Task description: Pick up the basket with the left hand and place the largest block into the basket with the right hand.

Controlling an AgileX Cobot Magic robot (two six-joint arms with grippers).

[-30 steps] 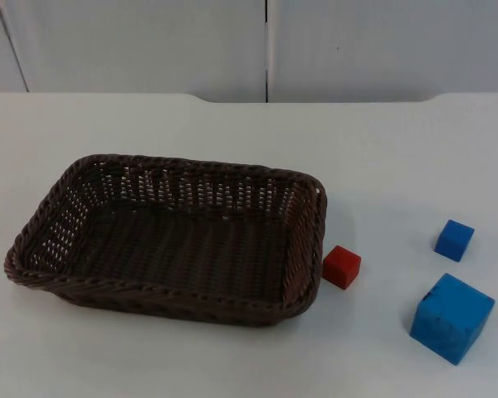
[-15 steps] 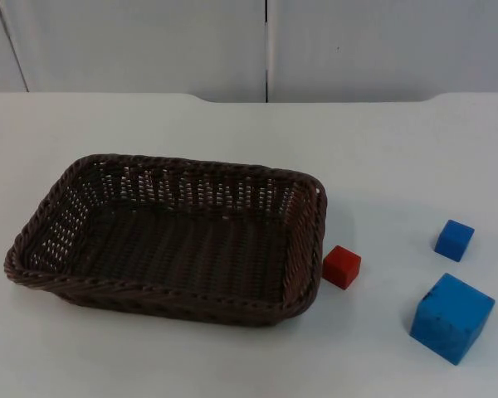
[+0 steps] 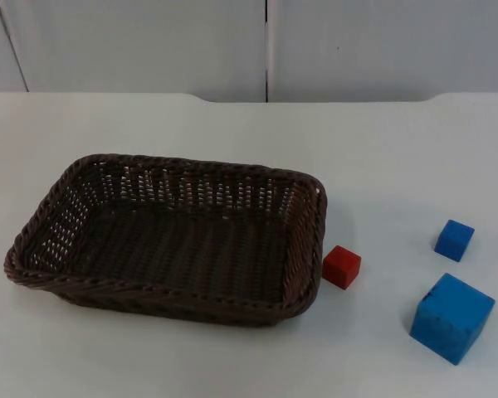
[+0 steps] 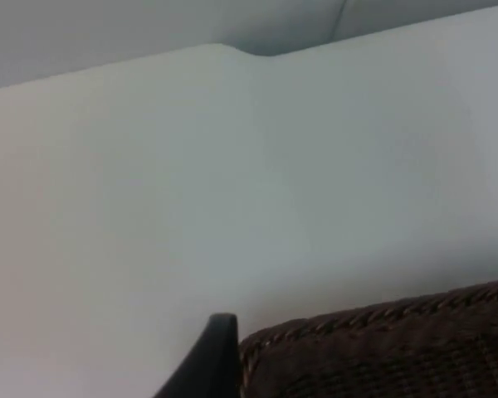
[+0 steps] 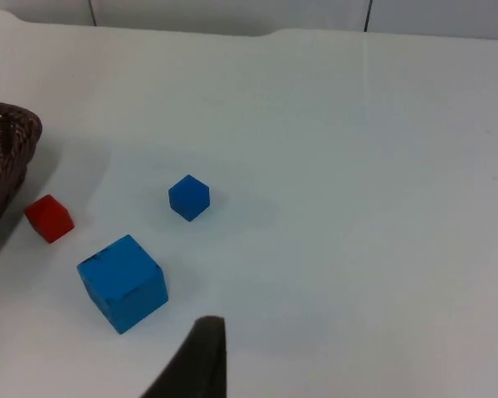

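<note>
A dark brown woven basket (image 3: 307,240) lies empty on the white table, left of centre. The largest block, a big blue cube (image 3: 451,318), rests near the front right. In the right wrist view this big blue cube (image 5: 122,282) sits just ahead of my right gripper (image 5: 201,361), which hangs above the table and apart from it. My left gripper (image 4: 209,365) is well away from the basket's braided rim (image 4: 373,327). Nothing is held.
A small red cube (image 3: 341,266) lies right beside the basket's right wall. A small blue cube (image 3: 454,240) sits behind the big one. The grey partition wall (image 3: 266,46) closes the table's far edge.
</note>
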